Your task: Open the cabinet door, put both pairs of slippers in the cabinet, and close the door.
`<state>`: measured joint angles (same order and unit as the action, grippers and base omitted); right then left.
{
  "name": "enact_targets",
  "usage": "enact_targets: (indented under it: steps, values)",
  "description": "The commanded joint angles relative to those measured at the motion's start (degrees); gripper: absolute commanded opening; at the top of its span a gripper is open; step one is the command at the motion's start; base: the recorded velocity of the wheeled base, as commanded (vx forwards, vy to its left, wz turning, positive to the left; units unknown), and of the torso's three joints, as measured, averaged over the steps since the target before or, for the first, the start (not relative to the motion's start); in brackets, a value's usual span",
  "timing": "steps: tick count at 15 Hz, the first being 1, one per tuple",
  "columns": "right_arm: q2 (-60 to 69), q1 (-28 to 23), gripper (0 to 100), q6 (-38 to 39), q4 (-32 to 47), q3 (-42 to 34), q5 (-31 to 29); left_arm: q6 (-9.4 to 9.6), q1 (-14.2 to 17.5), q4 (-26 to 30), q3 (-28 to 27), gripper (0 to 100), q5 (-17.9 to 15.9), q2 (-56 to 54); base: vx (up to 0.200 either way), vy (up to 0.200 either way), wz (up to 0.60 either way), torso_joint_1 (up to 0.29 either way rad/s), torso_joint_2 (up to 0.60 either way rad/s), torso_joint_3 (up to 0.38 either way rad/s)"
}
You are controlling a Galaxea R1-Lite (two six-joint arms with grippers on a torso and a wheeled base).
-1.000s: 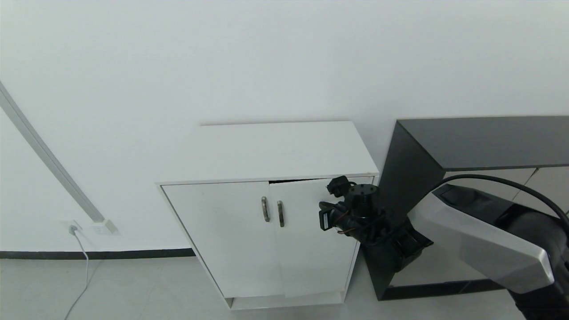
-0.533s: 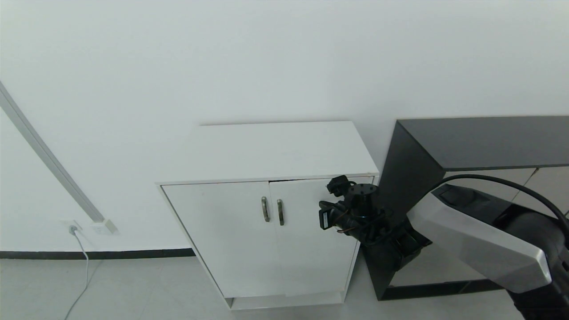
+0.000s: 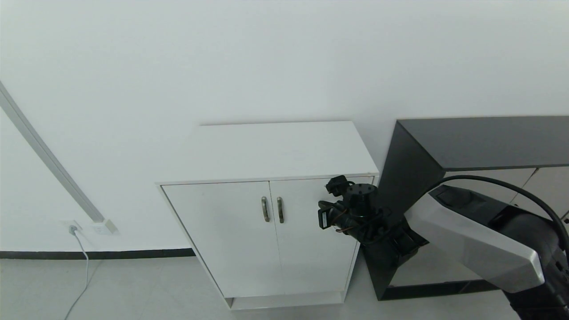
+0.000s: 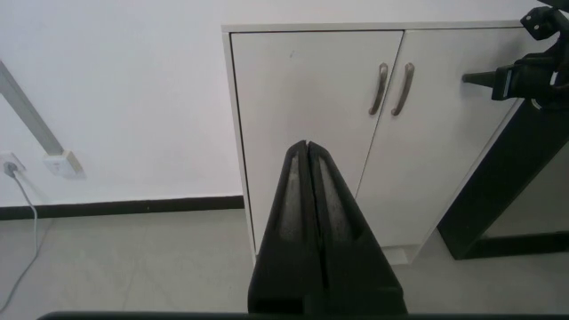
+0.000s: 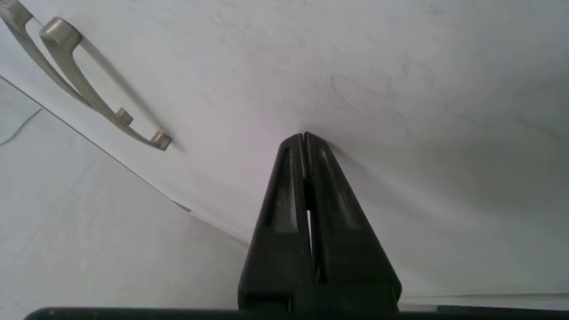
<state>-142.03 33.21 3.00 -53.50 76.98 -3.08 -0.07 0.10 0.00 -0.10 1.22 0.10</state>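
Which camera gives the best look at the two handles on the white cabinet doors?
The left wrist view: both handles appear whole, side by side, seen from the front. The head view also shows both whole, but from above. The right wrist view catches them slanted, one cut off at the edge.

Cabinet (image 3: 275,151) inside: hidden behind two closed doors.
Right door (image 3: 306,249): outer edge partly covered by the right arm (image 3: 471,235).
Cabinet base: in the left wrist view, partly behind the left tool (image 4: 308,149).
Black sideboard (image 3: 480,142): cut off at the right edge.
Cable (image 3: 82,271): runs off the bottom edge.
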Motion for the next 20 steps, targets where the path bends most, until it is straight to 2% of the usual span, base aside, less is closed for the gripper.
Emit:
enact_targets:
  steps: [1,9,13,18,20]
  values:
    - [-0.2,0.0,0,0.0,0.0,0.1,0.0,-0.01,0.0,0.0,0.0,0,0.0,0.0,0.0,0.0,0.0,0.0,0.0,0.0]
    - [-0.4,-0.3,0,0.0,1.7,3.0,-0.2,-0.01,0.0,0.0,0.0,0,0.0,0.0,0.0,0.0,0.0,0.0,0.0,0.0]
    - [1.4,-0.2,0,0.0,1.8,0.4,-0.3,-0.01,-0.1,0.0,0.0,0,0.0,0.0,0.0,0.0,0.0,0.0,0.0,0.0]
    - [13.2,0.0,0,-0.1,-2.9,-14.4,-0.4,0.07,0.0,0.0,0.0,0,0.0,0.0,0.0,0.0,0.0,0.0,0.0,0.0]
    - [23.7,-0.5,0,-0.1,-3.6,-25.0,-1.1,-0.01,0.0,0.0,0.0,0,0.0,0.0,0.0,0.0,0.0,0.0,0.0,0.0]
